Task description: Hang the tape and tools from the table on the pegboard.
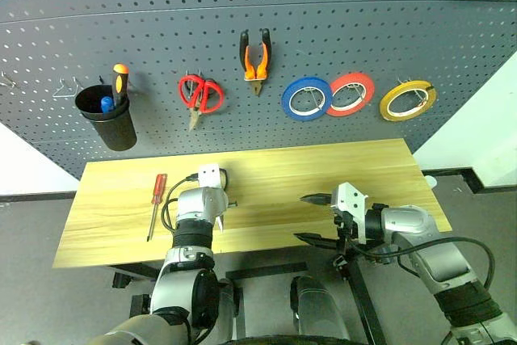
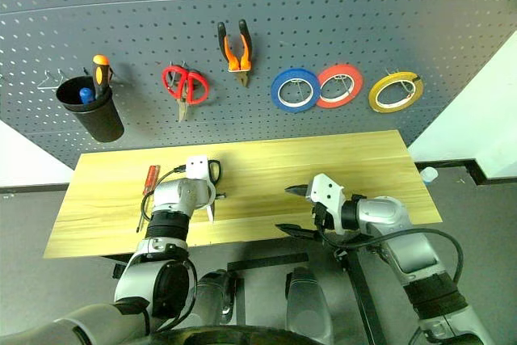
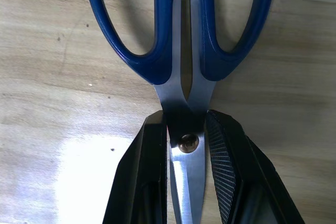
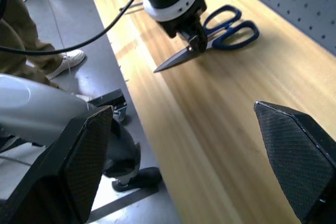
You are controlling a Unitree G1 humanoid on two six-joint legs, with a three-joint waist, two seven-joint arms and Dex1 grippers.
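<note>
Dark blue-handled scissors [image 3: 181, 35] lie flat on the light wood table [image 1: 323, 171]. My left gripper [image 3: 186, 140] points down at them, shut on the steel blades at the pivot screw. The right wrist view shows the handles [image 4: 227, 26] on the pegboard side of that gripper and the blade tip on the other. A red-handled screwdriver [image 1: 159, 187] lies on the table left of the left gripper. Orange-and-black pliers [image 1: 255, 56] and the yellow tape [image 1: 408, 99] hang on the pegboard [image 1: 452, 38]. My right gripper [image 1: 300, 217] is open over the table's front edge, holding nothing.
Red-handled scissors [image 1: 200, 94], a blue roll [image 1: 306, 98] and a red-orange roll [image 1: 350, 93] hang on the pegboard. A black cup [image 1: 107, 117] at the left holds an orange-handled screwdriver [image 1: 119, 78]. A person's shoe [image 4: 68, 61] is on the floor beside the table.
</note>
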